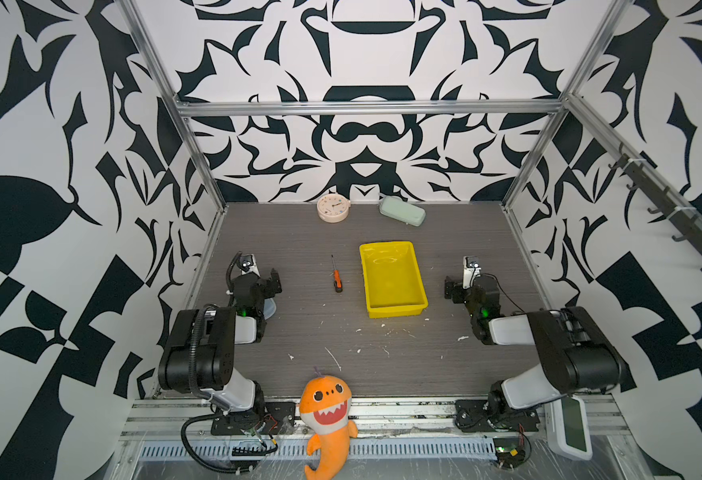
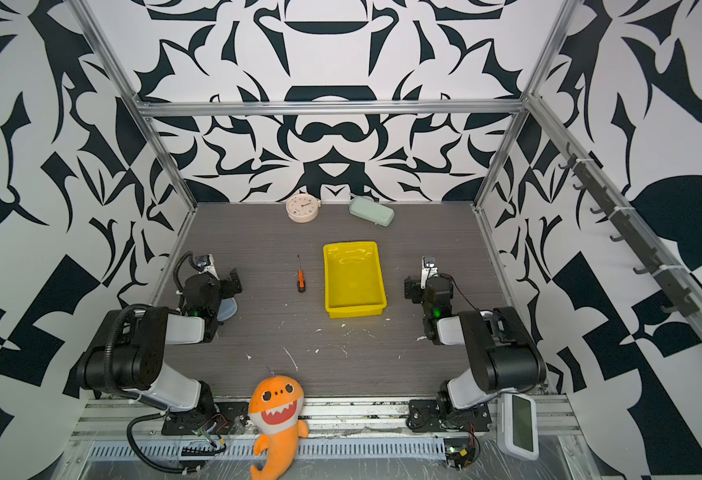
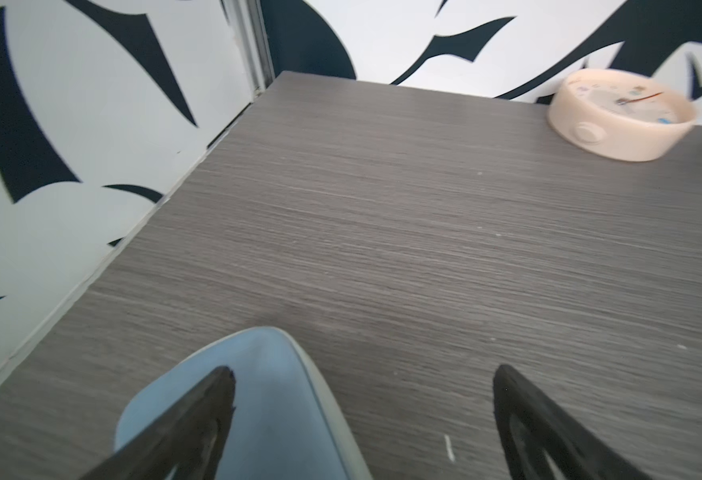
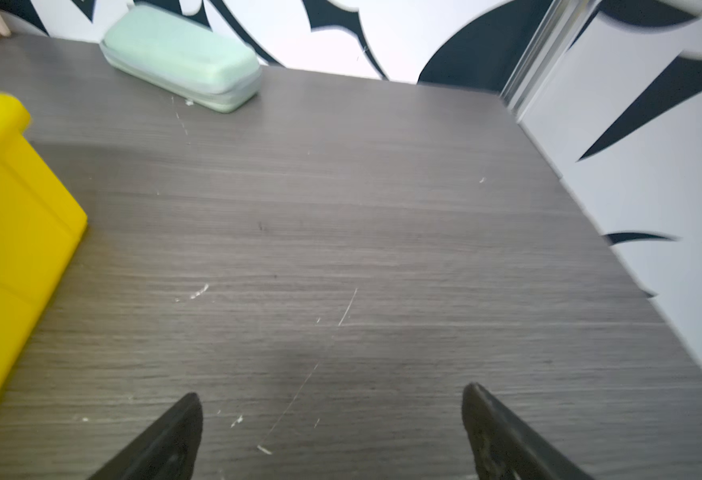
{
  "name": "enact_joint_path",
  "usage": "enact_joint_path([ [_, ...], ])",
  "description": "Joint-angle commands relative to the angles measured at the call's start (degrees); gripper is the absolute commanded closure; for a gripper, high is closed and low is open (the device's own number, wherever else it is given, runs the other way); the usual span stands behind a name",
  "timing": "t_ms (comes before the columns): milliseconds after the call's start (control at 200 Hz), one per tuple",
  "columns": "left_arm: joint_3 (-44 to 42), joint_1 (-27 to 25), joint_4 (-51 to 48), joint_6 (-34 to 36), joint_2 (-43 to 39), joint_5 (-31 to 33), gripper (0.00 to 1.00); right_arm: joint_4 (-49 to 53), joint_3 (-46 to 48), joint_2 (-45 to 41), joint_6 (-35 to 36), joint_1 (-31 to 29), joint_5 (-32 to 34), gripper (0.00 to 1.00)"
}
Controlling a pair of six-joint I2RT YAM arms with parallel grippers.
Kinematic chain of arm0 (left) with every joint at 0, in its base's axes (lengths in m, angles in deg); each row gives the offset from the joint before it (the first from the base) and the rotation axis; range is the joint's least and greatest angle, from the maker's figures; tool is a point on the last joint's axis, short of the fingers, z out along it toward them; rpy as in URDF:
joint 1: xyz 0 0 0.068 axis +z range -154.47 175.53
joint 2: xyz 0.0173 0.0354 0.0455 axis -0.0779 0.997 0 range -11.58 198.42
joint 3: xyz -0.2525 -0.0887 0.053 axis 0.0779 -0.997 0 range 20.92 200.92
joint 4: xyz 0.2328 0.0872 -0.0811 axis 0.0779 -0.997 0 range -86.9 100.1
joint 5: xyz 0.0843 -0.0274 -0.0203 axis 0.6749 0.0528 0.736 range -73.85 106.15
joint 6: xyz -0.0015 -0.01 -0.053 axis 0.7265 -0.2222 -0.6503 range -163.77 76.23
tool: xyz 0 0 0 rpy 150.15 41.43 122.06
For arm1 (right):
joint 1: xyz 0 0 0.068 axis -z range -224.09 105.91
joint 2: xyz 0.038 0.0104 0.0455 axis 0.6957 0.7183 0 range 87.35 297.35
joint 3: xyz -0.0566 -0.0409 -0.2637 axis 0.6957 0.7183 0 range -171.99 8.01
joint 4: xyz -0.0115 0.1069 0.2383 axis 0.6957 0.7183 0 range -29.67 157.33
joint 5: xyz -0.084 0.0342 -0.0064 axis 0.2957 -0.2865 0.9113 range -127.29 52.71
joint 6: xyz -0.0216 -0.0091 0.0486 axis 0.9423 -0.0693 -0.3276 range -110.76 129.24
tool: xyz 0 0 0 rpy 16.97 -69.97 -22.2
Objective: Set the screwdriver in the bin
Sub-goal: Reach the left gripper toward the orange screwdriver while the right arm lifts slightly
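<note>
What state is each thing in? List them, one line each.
Shallow yellow plastic bin: upright, empty.
Small orange-handled screwdriver: lying flat on the grey table beside the bin, untouched.
Left gripper: open, empty.
Right gripper: open, empty.
Round cream clock: face up.
Pale green oblong case: closed, lying flat.
Orange plush shark: upright.

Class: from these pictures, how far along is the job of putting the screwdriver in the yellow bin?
Done: nothing yet. The screwdriver lies on the table beside the yellow bin, not touching it, and the bin is empty. In hand: nothing; the left gripper and right gripper both stand open and empty, out at the sides. Left: grasping the screwdriver, carrying it over the rim and releasing it inside.
</note>
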Motion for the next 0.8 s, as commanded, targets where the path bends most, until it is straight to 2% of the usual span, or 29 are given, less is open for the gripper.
enact_joint_path([
  [0, 1.36, -0.75, -5.08, 0.52, -7.66, -0.86, 0.01, 7.62, -2.45, -8.55, 0.46, -3.35, 7.41, 0.00],
  [75, 9.94, -1.35, -29.32, -3.27, -17.84, -0.38, 0.01, 13.58, -4.69, -13.06, 1.86, -6.04, 10.28, 0.00],
  [140, 17.63, -1.41, -47.25, -8.33, -22.28, 0.14, 0.01, 18.45, -7.78, -16.45, 2.55, -9.05, 11.52, 0.00],
  [215, 23.27, -1.50, -58.56, -14.28, -24.73, -1.52, 0.01, 23.31, -12.51, -18.82, 2.59, -11.06, 9.97, 0.00],
  [315, 27.42, -1.50, -68.29, -21.32, -26.38, -6.82, 0.01, 30.92, -19.46, -17.45, -2.78, -11.10, 9.59, 0.00],
  [385, 28.14, -1.50, -70.15, -19.84, -27.05, -9.99, 0.00, 36.24, -23.02, -14.19, -8.69, -11.13, 11.90, 0.00],
  [495, 30.09, -1.50, -74.02, -20.76, -28.30, -9.46, 0.01, 42.13, -25.36, -6.66, -22.21, -10.93, 19.49, 0.00],
  [540, 31.32, -1.50, -76.45, -21.12, -28.97, -9.71, 0.01, 45.47, -27.39, -4.27, -23.17, -10.92, 18.28, 0.00],
  [595, 31.12, -1.50, -78.30, -24.80, -30.45, -7.41, 0.01, 47.09, -28.31, -2.99, -24.12, -11.28, 16.46, 0.00],
  [665, 29.06, -1.35, -78.92, -30.62, -32.87, -3.08, 0.01, 41.89, -24.35, -4.27, -24.54, -13.11, 17.05, 0.00],
  [795, 26.98, -0.47, -77.65, -35.19, -36.79, 1.32, 0.01, 34.34, -16.70, -9.83, -27.71, -13.83, 16.87, 0.00],
])
